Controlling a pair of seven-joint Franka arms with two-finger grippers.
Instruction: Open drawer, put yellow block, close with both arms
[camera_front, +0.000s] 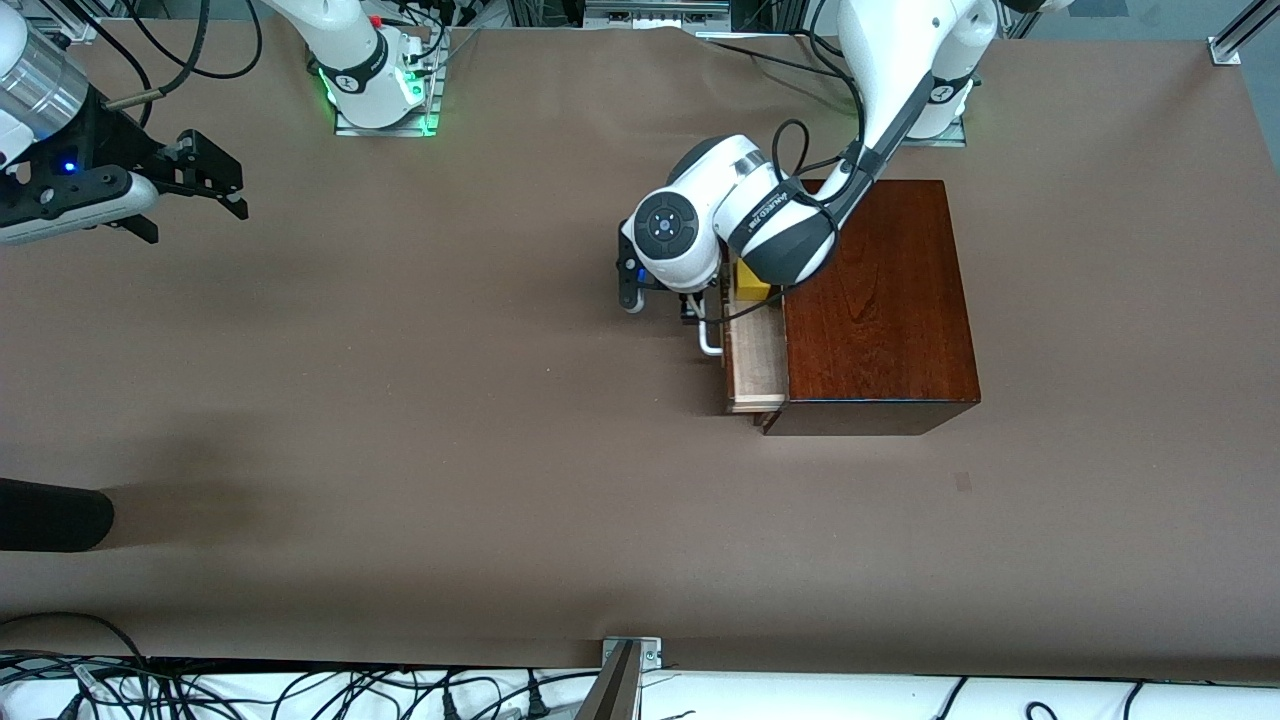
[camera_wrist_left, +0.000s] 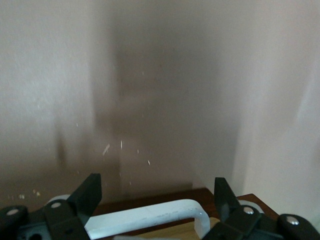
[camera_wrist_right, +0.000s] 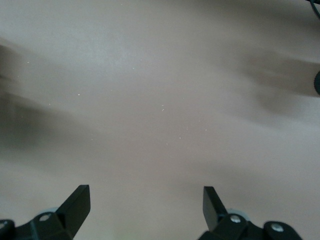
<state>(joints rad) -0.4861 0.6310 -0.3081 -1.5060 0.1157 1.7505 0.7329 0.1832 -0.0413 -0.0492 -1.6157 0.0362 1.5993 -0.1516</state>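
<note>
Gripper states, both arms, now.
Left gripper: open, fingers either side of the drawer's white handle, not closed on it.
Right gripper: open, holding nothing, waiting over bare table.

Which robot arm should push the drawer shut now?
The left. Its end effector is open around the drawer's white handle, yellow block inside. The right end effector waits over bare table.

Yellow block (camera_front: 752, 283) and drawer (camera_front: 756, 362) partly under left arm (camera_front: 760, 215)
</note>
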